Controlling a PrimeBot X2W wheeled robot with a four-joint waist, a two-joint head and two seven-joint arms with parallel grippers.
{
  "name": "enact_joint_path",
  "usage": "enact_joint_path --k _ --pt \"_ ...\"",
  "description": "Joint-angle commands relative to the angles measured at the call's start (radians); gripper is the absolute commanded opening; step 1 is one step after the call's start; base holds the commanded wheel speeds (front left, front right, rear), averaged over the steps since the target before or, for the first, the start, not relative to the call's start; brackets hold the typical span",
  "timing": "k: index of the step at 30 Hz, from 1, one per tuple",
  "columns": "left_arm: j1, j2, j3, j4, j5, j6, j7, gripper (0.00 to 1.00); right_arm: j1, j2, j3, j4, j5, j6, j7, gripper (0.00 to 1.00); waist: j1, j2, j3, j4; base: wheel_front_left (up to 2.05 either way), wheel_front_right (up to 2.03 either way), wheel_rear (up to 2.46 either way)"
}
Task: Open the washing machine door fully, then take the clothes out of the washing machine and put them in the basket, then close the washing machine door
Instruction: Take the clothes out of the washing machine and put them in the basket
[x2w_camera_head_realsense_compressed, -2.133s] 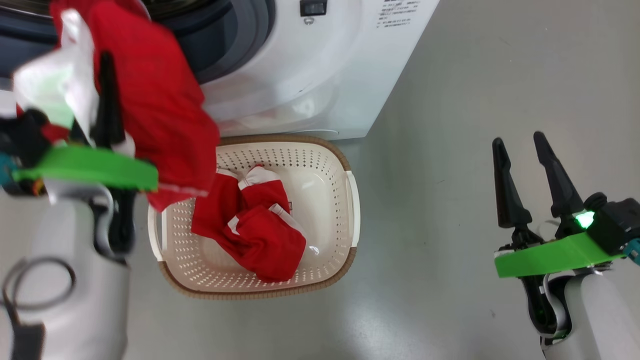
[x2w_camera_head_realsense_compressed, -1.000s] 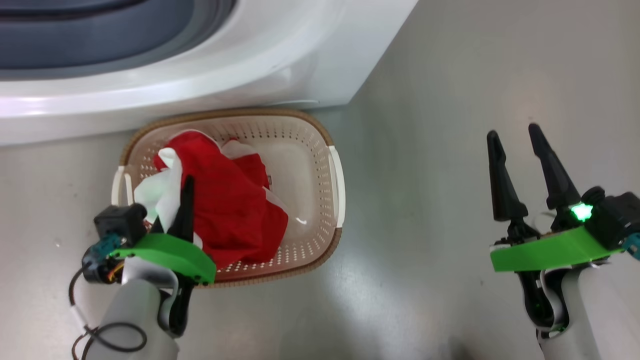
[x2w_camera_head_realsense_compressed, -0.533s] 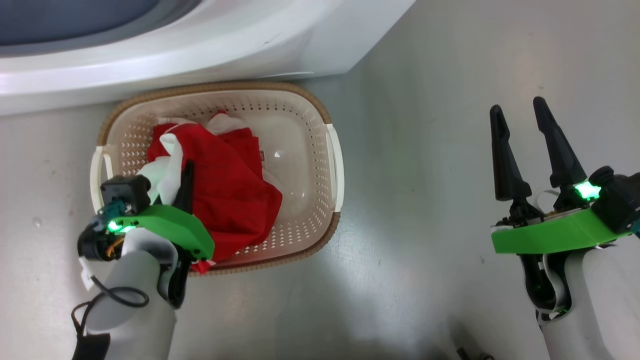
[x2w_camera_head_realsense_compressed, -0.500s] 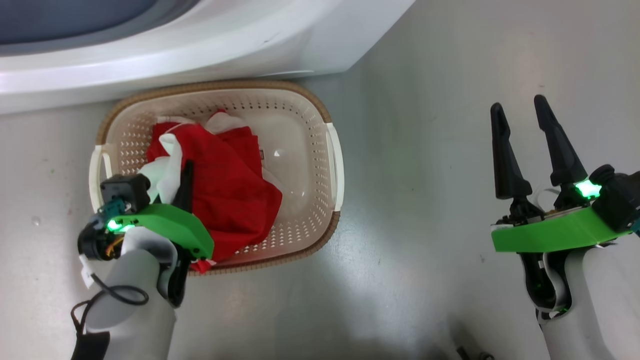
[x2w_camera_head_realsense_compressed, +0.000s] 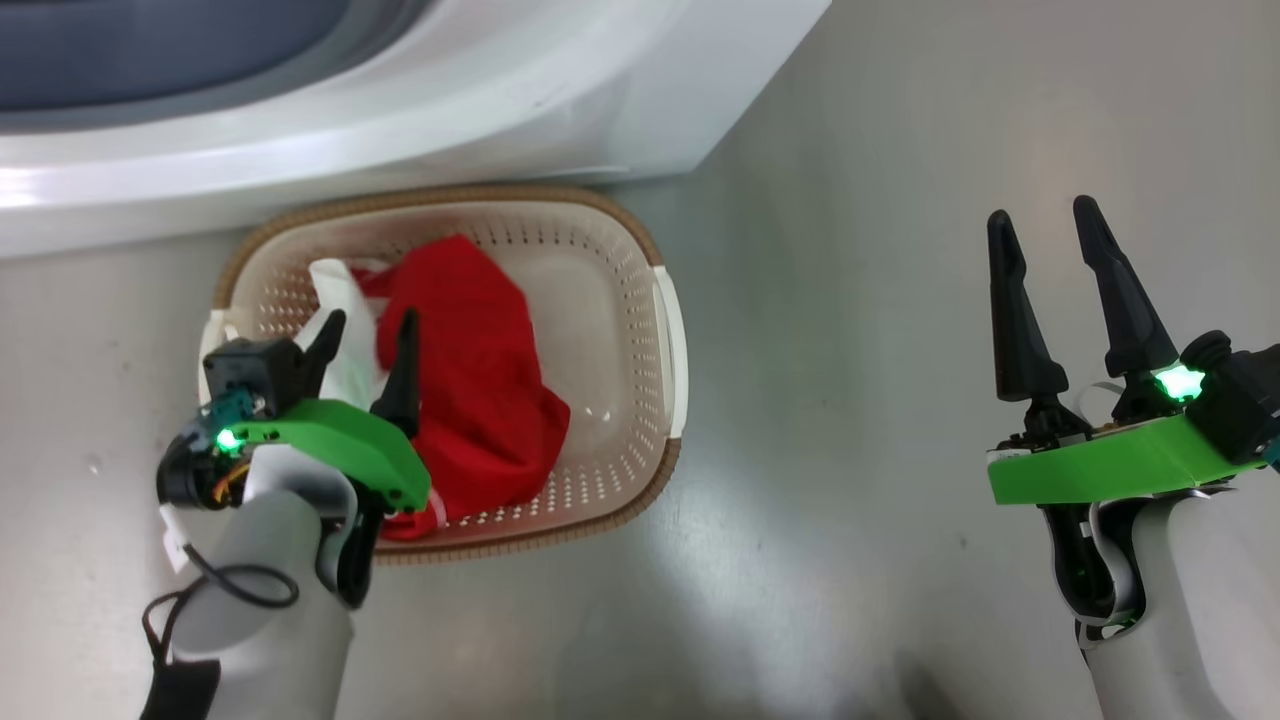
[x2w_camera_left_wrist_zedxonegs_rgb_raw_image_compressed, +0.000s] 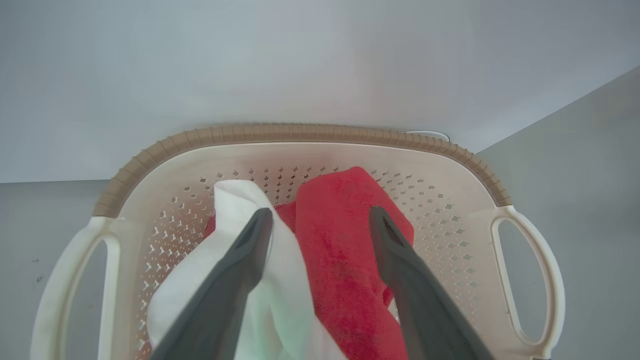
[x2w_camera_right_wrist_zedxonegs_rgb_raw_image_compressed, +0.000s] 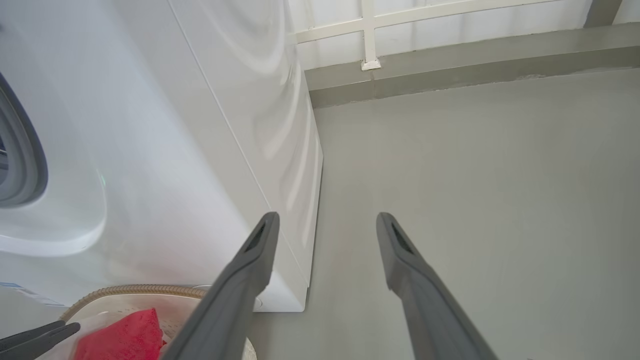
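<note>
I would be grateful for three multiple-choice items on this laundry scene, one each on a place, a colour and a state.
1. Where does the basket stand?
A. on the floor in front of the washing machine
B. on top of the machine
C. lifted clear off the floor

2. What colour is the basket's rim?
A. blue
B. brown
C. black

3. How does the left tool stand over the clothes?
A. shut on them
B. open, fingers spread
C. shut, holding nothing

Key: 1 A, the basket sits on the floor at the machine's foot. 2 B, a woven-look brown band edges it. 3 B, a wide gap shows between the fingers, with fabric lying below.
</note>
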Motion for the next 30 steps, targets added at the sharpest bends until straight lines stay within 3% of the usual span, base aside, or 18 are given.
enact_joint_path --k 1,30 --pt "0.061 0.030 0.023 -0.031 -0.007 -0.006 -0.008 1.00 0.026 0.001 0.015 -0.015 0.002 0.005 -0.006 1.00 0.0000 -0.0001 -0.043 0.007 0.00 0.00 0.00" --pt "0.407 0.042 0.159 -0.427 0.085 -0.006 -0.008 1.00 0.212 0.001 -0.002 0.046 -0.031 0.005 -0.006 1.00 0.0000 -0.0001 -0.448 0.047 0.00 0.00 0.00"
